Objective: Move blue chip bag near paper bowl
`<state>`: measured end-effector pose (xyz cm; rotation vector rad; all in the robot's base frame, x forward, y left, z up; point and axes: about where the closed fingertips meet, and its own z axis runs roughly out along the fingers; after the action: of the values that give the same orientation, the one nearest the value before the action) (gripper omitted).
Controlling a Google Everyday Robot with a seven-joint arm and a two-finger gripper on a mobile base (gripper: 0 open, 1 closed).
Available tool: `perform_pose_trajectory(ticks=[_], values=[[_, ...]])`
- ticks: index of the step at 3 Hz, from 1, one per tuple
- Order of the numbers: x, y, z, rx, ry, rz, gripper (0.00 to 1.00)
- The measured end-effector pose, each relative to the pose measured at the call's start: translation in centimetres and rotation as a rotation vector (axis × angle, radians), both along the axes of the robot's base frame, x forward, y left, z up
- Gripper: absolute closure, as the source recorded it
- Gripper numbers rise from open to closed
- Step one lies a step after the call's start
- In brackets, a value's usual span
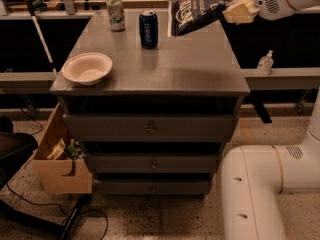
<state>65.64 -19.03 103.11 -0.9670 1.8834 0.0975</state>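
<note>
The blue chip bag (192, 15) is dark navy with white lettering and hangs tilted above the far right part of the grey cabinet top (190, 69). My gripper (231, 11) is at the top right, shut on the bag's right edge, holding it off the surface. The paper bowl (87, 68) is a cream, wide-rimmed bowl resting at the front left corner of the cabinet top, far from the bag.
An upright blue soda can (148, 29) and a green-and-white can (116, 13) stand at the back of the top. A sanitizer bottle (264, 63) sits on a right-hand ledge. A cardboard box (59, 161) stands on the floor at left. My white arm base (260, 194) fills the lower right.
</note>
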Motion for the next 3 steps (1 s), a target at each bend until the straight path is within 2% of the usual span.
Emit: perform_pose_trajectory(ticks=[1,2,3], values=[[-1.1,3.3,-0.8,-0.001,0.015,0.099,1.00],[-2.3,7.3,-2.5,-0.043,0.038,0.233,1.00],[-3.0,9.4,-5.2,-0.132,0.055,0.291,1.00]])
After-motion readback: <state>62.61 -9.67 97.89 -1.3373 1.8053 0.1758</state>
